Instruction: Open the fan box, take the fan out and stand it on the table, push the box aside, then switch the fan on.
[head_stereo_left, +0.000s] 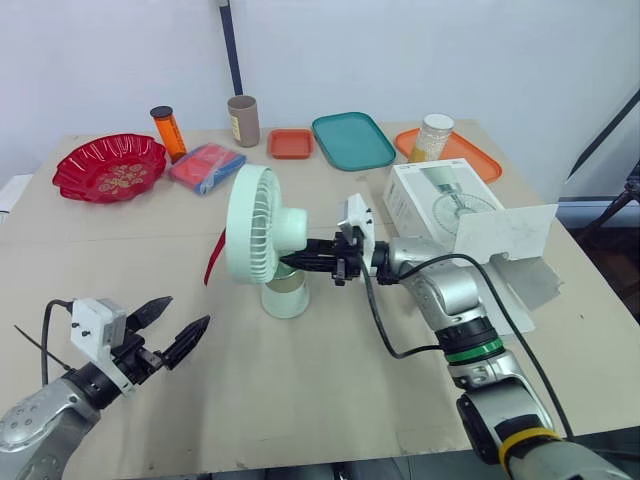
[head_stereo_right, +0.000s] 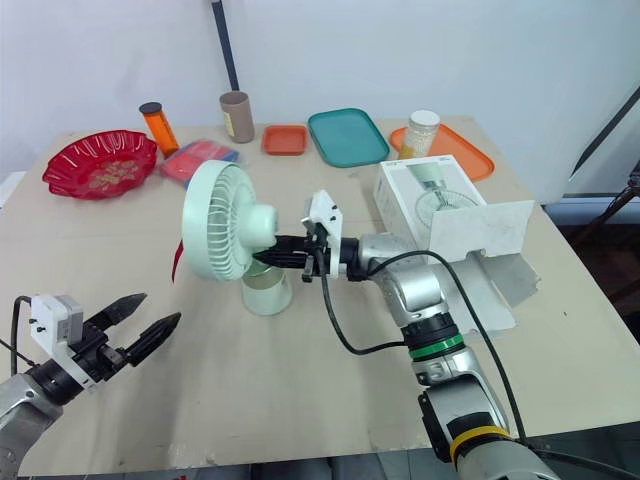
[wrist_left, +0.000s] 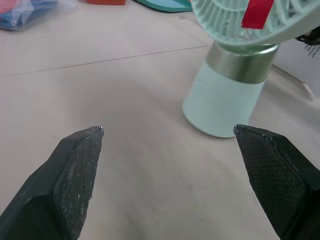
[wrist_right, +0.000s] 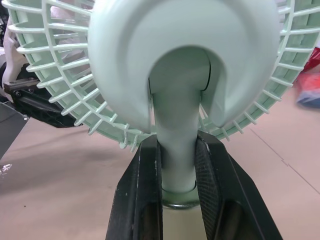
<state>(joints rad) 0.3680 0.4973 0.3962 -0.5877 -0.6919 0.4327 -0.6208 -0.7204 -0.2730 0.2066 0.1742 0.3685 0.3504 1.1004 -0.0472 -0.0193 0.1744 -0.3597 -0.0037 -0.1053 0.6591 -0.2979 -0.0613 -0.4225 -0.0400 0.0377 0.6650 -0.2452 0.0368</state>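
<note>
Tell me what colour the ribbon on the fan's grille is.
Red; the ribbon on the fan shows best in the left wrist view.

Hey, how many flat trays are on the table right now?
3, all along the far edge: a small red-orange tray, a teal tray just to its right, and an orange tray further right with a jar on it. None seems hidden.

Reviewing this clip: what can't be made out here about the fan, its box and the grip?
- Switch on the fan: too small to find in the eye views; in the right wrist view the right gripper covers the lower neck.
- Inside of the fan box: eye views, hidden by its raised flap.
- Fan head: left wrist view, cut off by the picture's edge.
</note>
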